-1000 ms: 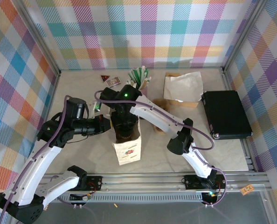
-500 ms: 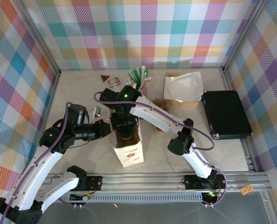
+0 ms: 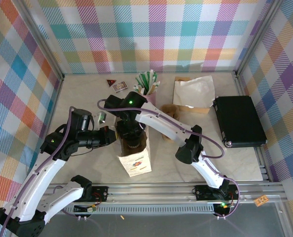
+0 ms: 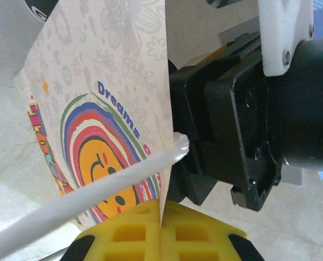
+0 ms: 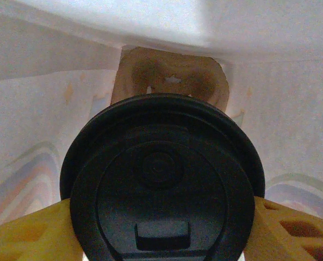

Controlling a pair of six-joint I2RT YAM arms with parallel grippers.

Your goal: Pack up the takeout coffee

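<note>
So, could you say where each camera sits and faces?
Top external: above and behind the arms, looking down at the table; both show, meeting at the paper bag.
Left wrist: on the left gripper, facing the bag's printed side; its fingers pinch the edge.
Right wrist: on the right gripper, looking into the bag at the takeout coffee between its fingers.
Shared: the bag, in all three.

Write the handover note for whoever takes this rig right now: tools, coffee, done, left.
Left tool: shut on the edge of the paper bag.
Right tool: inside the bag, closed on the takeout coffee, lid up.
Done: the coffee is lidded and inside the bag, where a brown cup carrier shows beyond it.
Left: I cannot tell whether the cup rests on the bottom. Probably set it down, open the right tool, lift that arm out, then release the bag.
</note>
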